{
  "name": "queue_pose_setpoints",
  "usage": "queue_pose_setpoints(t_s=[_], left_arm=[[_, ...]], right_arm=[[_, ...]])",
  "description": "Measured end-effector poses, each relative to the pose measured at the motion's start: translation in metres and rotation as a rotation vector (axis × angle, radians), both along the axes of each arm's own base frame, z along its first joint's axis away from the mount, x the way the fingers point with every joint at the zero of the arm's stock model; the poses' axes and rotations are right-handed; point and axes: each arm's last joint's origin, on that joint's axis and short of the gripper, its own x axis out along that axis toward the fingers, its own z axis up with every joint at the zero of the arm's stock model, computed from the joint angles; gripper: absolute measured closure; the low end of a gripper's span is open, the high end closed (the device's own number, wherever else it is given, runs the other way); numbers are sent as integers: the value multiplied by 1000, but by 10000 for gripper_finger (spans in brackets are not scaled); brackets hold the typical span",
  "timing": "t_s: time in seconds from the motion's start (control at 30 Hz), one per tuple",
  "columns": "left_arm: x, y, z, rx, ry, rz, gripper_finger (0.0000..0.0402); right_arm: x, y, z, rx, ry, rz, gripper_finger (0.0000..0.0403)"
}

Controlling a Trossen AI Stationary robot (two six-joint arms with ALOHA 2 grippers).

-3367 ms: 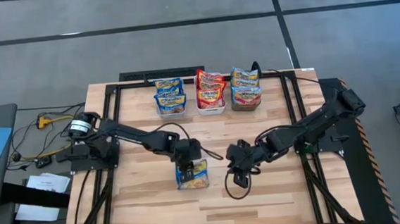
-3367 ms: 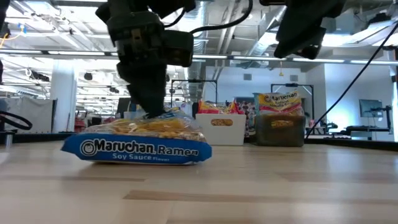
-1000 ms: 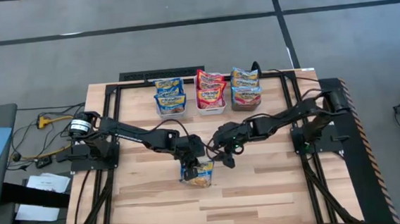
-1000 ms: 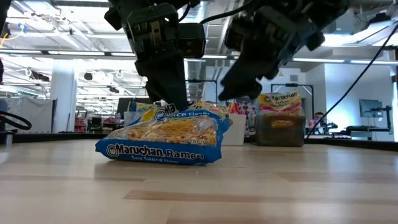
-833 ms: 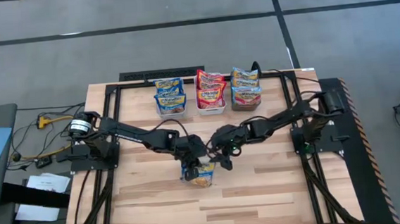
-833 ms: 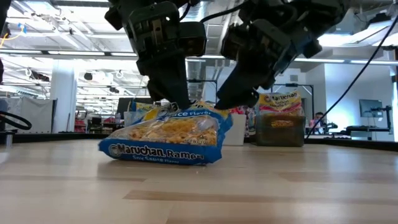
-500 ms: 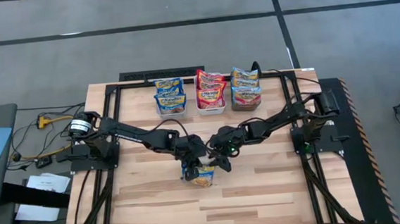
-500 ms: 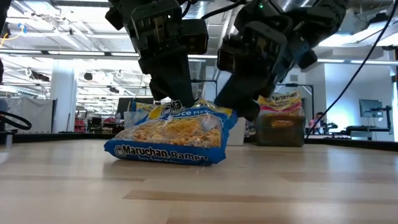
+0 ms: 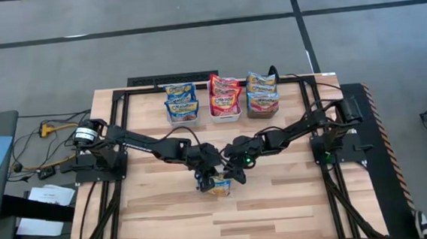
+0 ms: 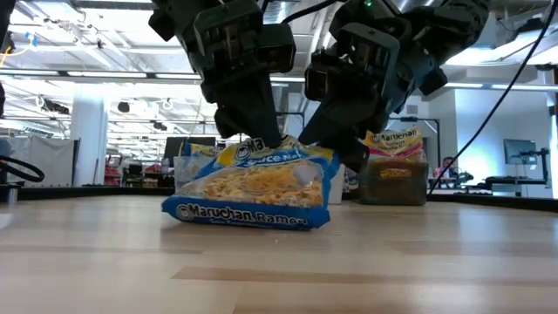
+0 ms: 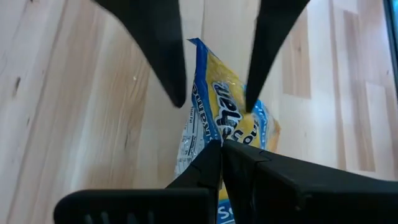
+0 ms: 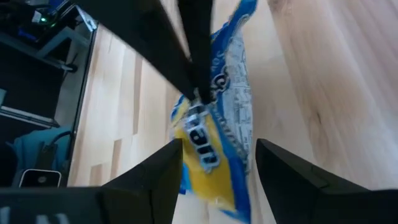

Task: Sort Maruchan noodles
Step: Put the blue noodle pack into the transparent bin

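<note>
One blue-and-yellow Maruchan noodle packet (image 10: pixel 253 187) stands tilted at the table's middle (image 9: pixel 219 185). My left gripper (image 10: pixel 255 138) comes down on its raised upper edge and is shut on it. My right gripper (image 12: pixel 217 149) is open just right of the left one (image 9: pixel 237 172). Its two fingers stand on either side of the raised edge (image 11: pixel 214 102), and I cannot tell whether they touch the packet. More packets stand in the three bins at the far edge: clear (image 9: pixel 182 113), white (image 9: pixel 226 112) and dark (image 9: pixel 263 108). My left gripper pinches the packet's raised blue top edge (image 11: pixel 208 134) between its two shut fingers, coming from above and pointing down. The packet hangs tilted below them, with its lower edge carrying the brand name (image 10: pixel 244 216) resting on the table.
The two grippers are close together over the packet. Bare wood lies toward the near edge (image 9: pixel 221 224) and on both sides. Black frame rails run along the table's left (image 9: pixel 113 141) and right (image 9: pixel 316 127) sides. Cables hang over the left edge.
My right gripper has moved down and toward the table's left, closing in on the packet until its open fingers straddle the raised edge. My left gripper has drawn the packet slightly toward the table's right and tipped it steeper. The top edge has risen while the lower edge has stayed on the wood.
</note>
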Motion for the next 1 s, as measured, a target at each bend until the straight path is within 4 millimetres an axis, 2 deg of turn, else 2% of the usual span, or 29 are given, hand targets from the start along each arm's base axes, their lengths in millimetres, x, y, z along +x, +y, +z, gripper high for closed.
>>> queue_pose_setpoints(t_s=[0.2, 0.3, 0.67, 0.83, 1.0], left_arm=[[2, 0, 2, 9, -31, 13, 401], [3, 1, 3, 18, -44, 23, 401], [3, 7, 2, 13, -37, 89, 401], [4, 18, 2, -48, -26, 91, 395], [5, 28, 3, -154, -17, 29, 364]], right_arm=[[0, -1, 0, -5, 3, -16, 181], [-1, -1, -1, 3, 17, -23, 202], [-1, -1, -2, 4, 30, -26, 388], [-1, -1, -2, -3, 26, -34, 389], [-1, -1, -2, -3, 25, -33, 392]])
